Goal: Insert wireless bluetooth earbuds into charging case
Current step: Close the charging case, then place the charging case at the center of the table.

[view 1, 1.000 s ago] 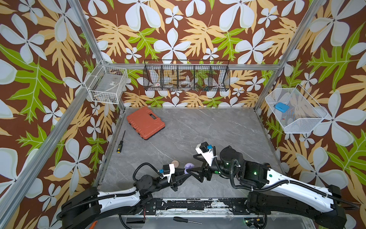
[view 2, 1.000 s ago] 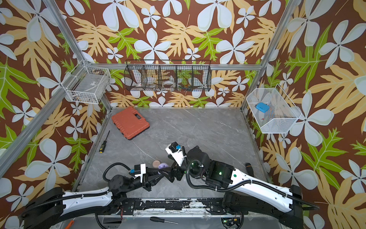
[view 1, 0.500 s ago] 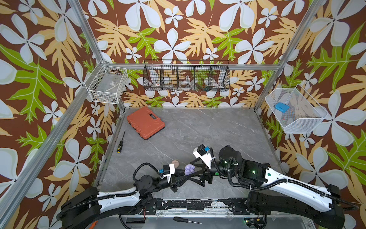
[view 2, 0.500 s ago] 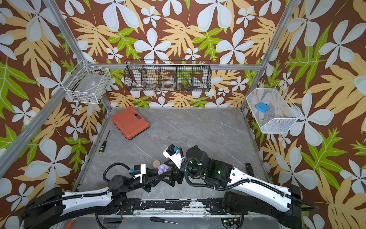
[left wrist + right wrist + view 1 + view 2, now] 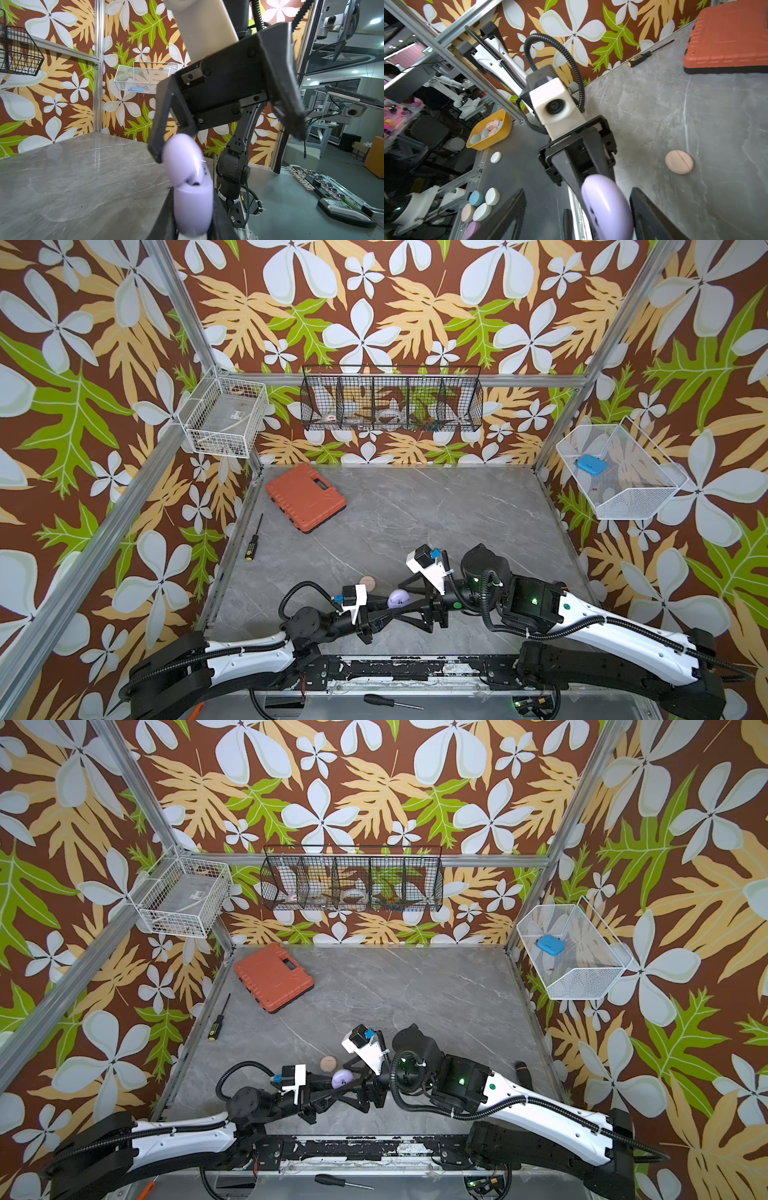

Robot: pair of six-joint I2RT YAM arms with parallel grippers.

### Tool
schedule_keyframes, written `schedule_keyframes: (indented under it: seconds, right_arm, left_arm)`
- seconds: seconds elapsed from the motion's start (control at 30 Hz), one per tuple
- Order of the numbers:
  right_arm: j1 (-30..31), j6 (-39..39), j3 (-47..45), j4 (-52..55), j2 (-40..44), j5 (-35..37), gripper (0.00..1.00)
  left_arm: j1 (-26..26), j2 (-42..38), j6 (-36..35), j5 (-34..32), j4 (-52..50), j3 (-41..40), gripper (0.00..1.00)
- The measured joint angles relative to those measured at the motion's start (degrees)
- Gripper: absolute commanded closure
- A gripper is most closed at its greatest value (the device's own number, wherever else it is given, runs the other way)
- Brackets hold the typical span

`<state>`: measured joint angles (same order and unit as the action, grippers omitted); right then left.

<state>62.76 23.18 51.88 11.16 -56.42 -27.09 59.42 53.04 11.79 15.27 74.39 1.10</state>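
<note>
Over the table's (image 5: 415,506) front edge, a little left of middle, my two arms met nose to nose. The left gripper (image 5: 193,197) was clamped tight on the lavender case (image 5: 193,212). It held the case on edge, with the lid (image 5: 180,158) hinged up and leaning toward the right arm. The right gripper (image 5: 228,145) stood wide apart and held nothing. The case lay straight ahead of it, in between its jaws, and one finger (image 5: 160,135) touched the lid's back. I judged the right arm to be the free one, already in place to work at the case mouth. The pink case (image 5: 367,583) lay shut on the table just beyond them. I saw no loose earbuds. Dark sockets (image 5: 195,182) showed at the mouth, and I couldn't tell whether they were filled.
</note>
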Motion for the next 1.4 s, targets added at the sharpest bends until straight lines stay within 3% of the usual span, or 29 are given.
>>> schedule_keyframes:
  seconds: [0.23,0.4,0.53,0.83,1.0,1.17,1.4]
  right_arm:
    - [-0.15,0.35,0.09,-0.31,2.64,-0.83,0.26]
    - [-4.33,0.39,0.87,0.50,7.54,5.16,0.26]
    - [-7.39,0.39,0.11,0.33,8.90,5.53,0.26]
    - [-8.26,-0.02,-1.57,1.01,10.38,8.72,0.25]
    - [-8.94,0.39,-1.64,2.27,13.46,20.90,0.22]
    - [-9.97,2.21,-3.30,5.46,16.24,35.87,0.00]
    - [-11.54,5.42,-4.74,11.56,16.57,51.19,0.01]
  left_arm:
    - [0.00,0.11,0.37,-0.55,-0.04,0.00,1.00]
    - [0.00,0.26,1.49,-1.70,-0.02,0.00,1.00]
    - [0.00,0.31,3.30,-1.90,0.09,0.02,1.00]
    - [0.00,-0.90,7.98,-3.98,-0.17,0.94,1.00]
    - [0.00,-1.20,10.60,-7.45,-8.87,6.05,1.00]
    - [0.00,0.96,11.98,-13.07,-23.21,14.01,1.00]
    - [0.00,7.72,16.61,-19.26,-33.05,18.40,1.00]
